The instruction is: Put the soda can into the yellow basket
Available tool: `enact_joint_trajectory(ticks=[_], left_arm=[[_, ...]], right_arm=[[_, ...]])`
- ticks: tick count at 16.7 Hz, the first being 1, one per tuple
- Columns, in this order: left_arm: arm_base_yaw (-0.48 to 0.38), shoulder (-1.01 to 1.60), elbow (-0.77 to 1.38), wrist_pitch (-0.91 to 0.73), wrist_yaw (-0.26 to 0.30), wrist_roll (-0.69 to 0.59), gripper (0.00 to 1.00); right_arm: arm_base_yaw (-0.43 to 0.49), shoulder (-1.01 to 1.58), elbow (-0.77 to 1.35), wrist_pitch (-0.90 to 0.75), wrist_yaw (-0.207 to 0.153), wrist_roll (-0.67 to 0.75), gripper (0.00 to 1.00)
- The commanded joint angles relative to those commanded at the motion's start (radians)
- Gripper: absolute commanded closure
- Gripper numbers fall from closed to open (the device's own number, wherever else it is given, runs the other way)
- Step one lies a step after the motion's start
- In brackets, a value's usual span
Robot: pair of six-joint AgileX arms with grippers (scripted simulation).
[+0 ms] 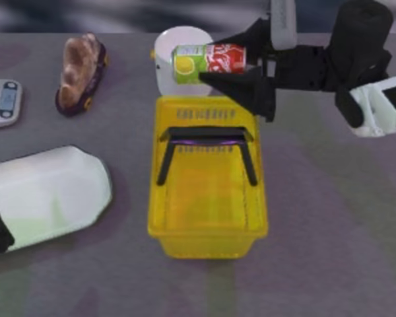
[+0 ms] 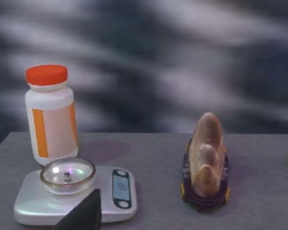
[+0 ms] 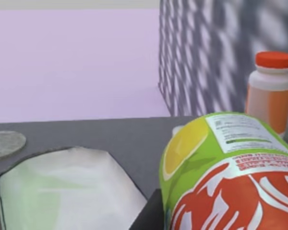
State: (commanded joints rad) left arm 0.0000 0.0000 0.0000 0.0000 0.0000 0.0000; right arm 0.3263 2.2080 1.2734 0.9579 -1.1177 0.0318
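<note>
Soda can (image 1: 208, 61) is held sideways in the right gripper (image 1: 232, 66), lifted above the white mug (image 1: 178, 56), just beyond the yellow basket (image 1: 208, 224) rim. It should be centred over the basket before release. Left gripper is parked off-frame.

No readable text anywhere. The soda can (image 3: 230, 177) has a white label panel with tiny print, too small to make out, plus red-and-white swirl graphics and a yellow lemon picture, no legible brand. The kitchen scale (image 2: 77, 194) has a small dark display, nothing readable on it. The pill bottle (image 2: 51, 115) shows only a plain orange stripe.
</note>
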Motion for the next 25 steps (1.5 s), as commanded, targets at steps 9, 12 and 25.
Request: enact_joint_trajectory(ticks=[9,12,25], left_arm=[[0.000,0.000,0.000,0.000,0.000,0.000,0.00],[0.000,0.000,0.000,0.000,0.000,0.000,0.00],[0.000,0.000,0.000,0.000,0.000,0.000,0.00]], right_arm=[[0.006,0.155,-0.040,0.193,0.004,-0.005,1.00],[0.006,0.155,-0.040,0.193,0.004,-0.005,0.85],[0.006,0.155,-0.040,0.193,0.004,-0.005,0.00]])
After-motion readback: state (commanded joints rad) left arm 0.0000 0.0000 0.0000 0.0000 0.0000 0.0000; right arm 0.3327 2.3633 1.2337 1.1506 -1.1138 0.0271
